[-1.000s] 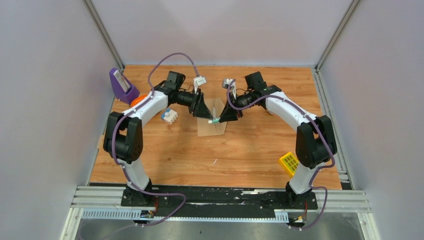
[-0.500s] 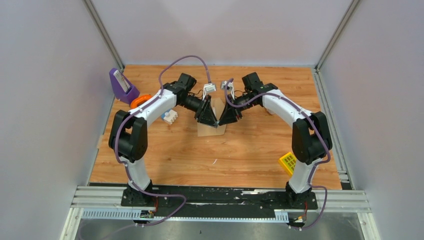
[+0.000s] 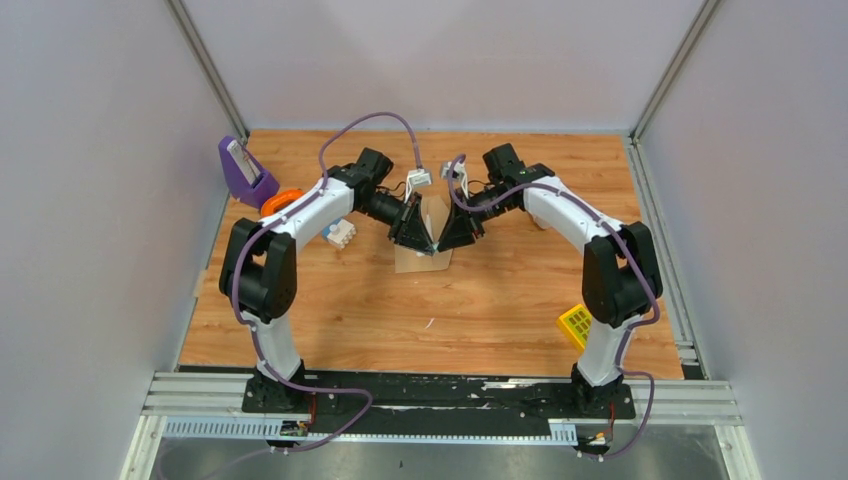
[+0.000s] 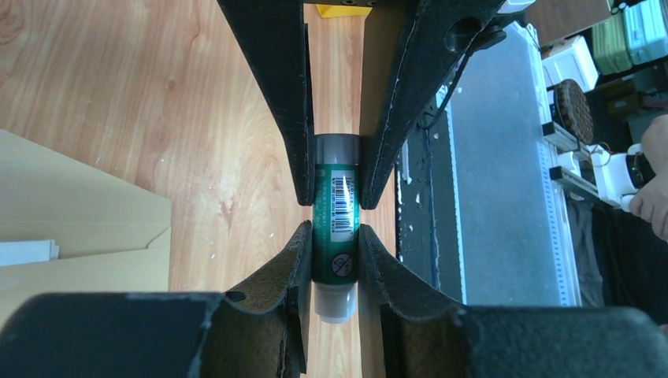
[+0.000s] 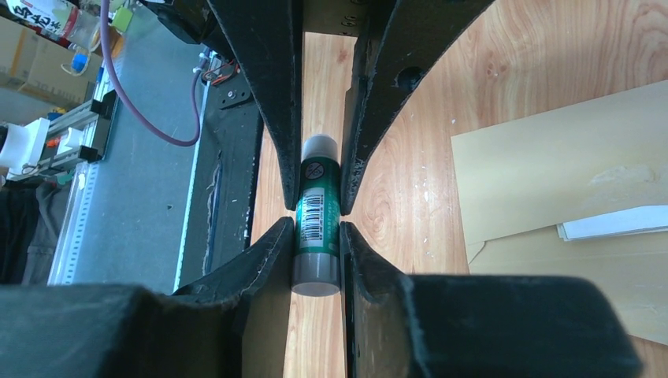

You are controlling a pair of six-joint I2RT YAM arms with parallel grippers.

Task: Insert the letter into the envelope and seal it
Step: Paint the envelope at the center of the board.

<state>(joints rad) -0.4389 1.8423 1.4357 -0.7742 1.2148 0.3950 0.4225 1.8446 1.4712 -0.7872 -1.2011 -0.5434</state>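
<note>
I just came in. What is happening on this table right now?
Both arms hold one green glue stick between them, over the table. The left end effector grips its white end, and the right end effector grips its grey end. The envelope lies flat beside them, with a white edge of the letter showing at its opening, so it seems not sealed yet.

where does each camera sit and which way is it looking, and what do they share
Top external: above and behind the robot, looking down at the table; both arms show whole.
Left wrist: on the left arm, looking along the left gripper at the glue stick and envelope.
Right wrist: on the right arm, along the right gripper, facing the opposite way.
Shared: both wrist views show one glue stick pinched by both grippers.
</note>
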